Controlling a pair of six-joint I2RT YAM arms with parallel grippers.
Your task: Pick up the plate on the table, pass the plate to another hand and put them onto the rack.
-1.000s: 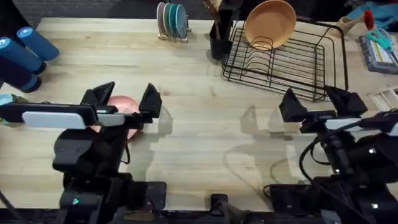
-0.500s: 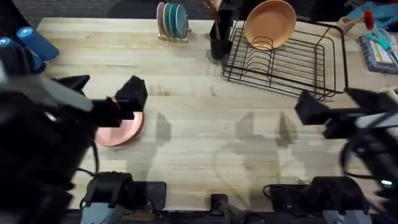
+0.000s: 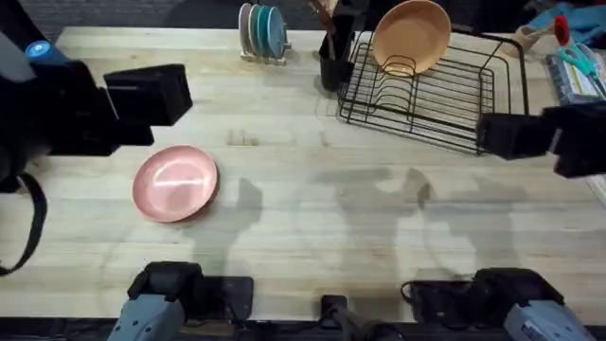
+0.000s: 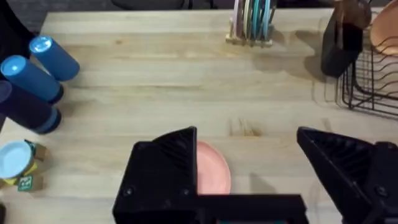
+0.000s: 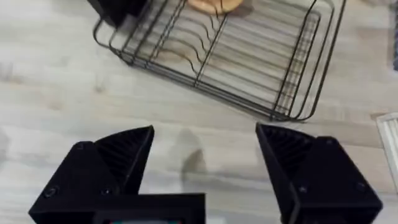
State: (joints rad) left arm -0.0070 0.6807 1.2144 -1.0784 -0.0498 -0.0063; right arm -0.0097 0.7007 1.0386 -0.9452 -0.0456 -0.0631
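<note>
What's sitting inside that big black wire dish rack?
A large orange-tan plate stands tilted in the black wire dish rack, at its far end. The other slots look empty. The plate's lower edge is covered by the wires.

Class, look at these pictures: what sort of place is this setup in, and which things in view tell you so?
Probably a robot test bench dressed as a kitchen counter: a wooden table carrying a black wire dish rack, a pink plate lying flat, and a small stand of plates.

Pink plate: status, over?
Both claws open, empty: left claw, right claw. Pink plate flat on table, ungrasped. Rack holds orange plate; front slots free.
</note>
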